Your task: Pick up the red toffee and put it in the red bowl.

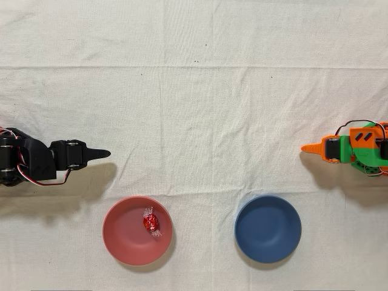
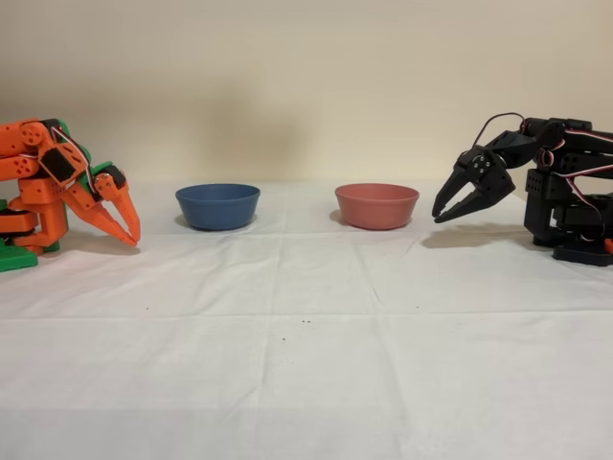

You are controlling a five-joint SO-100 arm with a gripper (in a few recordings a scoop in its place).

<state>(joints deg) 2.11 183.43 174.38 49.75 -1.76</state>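
The red toffee [image 1: 149, 222] lies inside the red bowl [image 1: 118, 236], a little right of its middle in the overhead view, its clear wrapper ends sticking out. In the fixed view the red bowl [image 2: 376, 206] stands right of centre and its wall hides the toffee. My black gripper [image 1: 104, 154] is drawn back at the left edge of the overhead view, above and left of the bowl and apart from it. In the fixed view the gripper [image 2: 440, 218] hangs just right of the bowl, tips pointing down, shut with nothing in it.
A dark blue bowl [image 1: 268, 228] sits to the right of the red one in the overhead view and is the blue bowl [image 2: 217, 205] at left in the fixed view. The idle orange arm [image 1: 348, 148] rests at the far side. A wrinkled white cloth [image 1: 200, 103] covers the table.
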